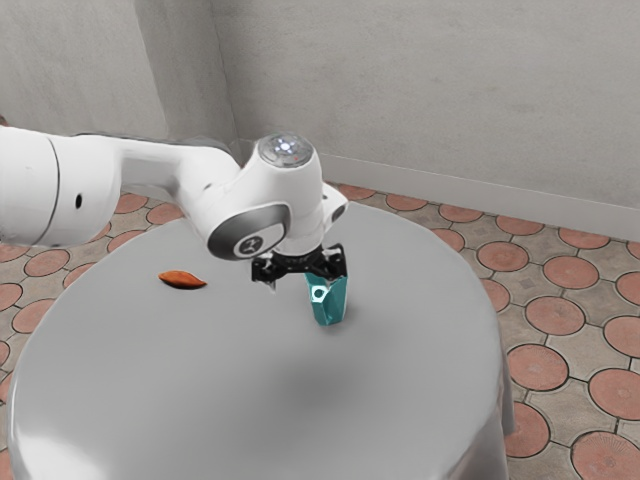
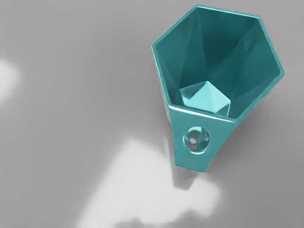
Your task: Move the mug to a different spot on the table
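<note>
1. The round grey bench carries a teal faceted mug, upright near its middle and empty inside.
2. A small orange-brown piece lies flat toward the bench's edge at the exterior view's left, well apart from the mug.
3. The claw hangs close over the mug's rim, fingers spread wide, gripping nothing.
4. Beyond the far edge are a terracotta-tiled floor and a grey wall.

I see the teal six-sided mug standing upright and empty near the worktop's middle, its blocky handle round-holed.
</note>
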